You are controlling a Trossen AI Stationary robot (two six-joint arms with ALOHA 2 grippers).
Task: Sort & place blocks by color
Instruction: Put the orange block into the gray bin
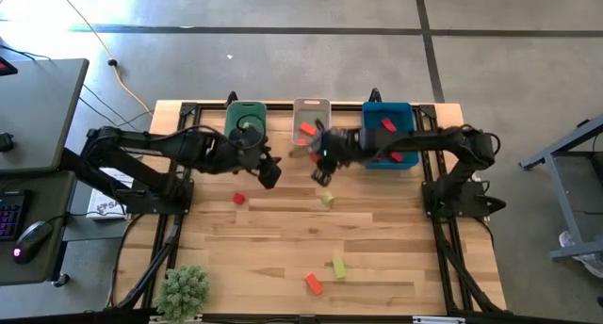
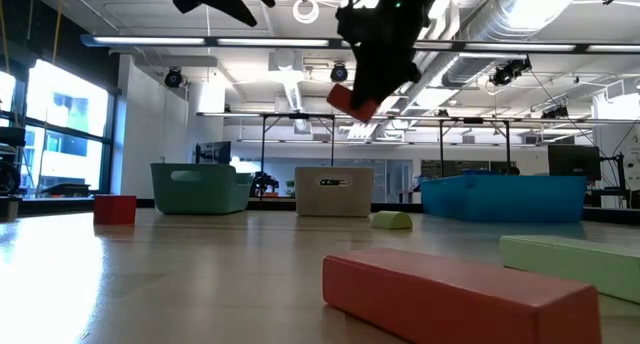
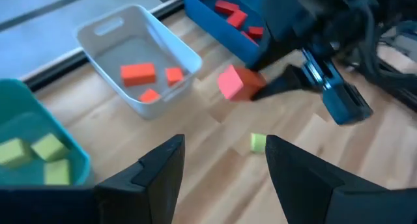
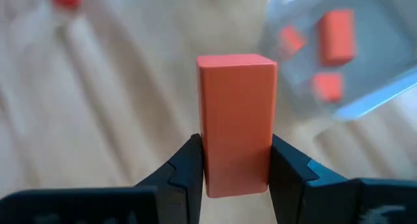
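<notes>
My right gripper (image 1: 319,172) hangs over the table just in front of the white bin (image 1: 312,126), shut on an orange-red block (image 4: 236,113). That block also shows in the low view (image 2: 352,102), high above the tabletop. My left gripper (image 1: 269,173) stands open and empty in front of the green bin (image 1: 246,124), its fingers (image 3: 159,175) half apart. On the table lie a red cube (image 1: 239,199), two yellow-green blocks (image 1: 327,200) (image 1: 339,266) and an orange bar (image 1: 313,283). My right gripper pinches the orange-red block by two opposite long sides (image 4: 236,168), near one end, between its two fingers. The fingers slant down from the table's right side. Most of the block sticks out past the fingertips, lifted clear of the table.
The blue bin (image 1: 388,136) at the far right holds red blocks. Orange blocks lie in the white bin and yellow-green ones (image 3: 39,155) in the green bin. A small potted plant (image 1: 184,291) stands at the near left corner. The two grippers hang close together.
</notes>
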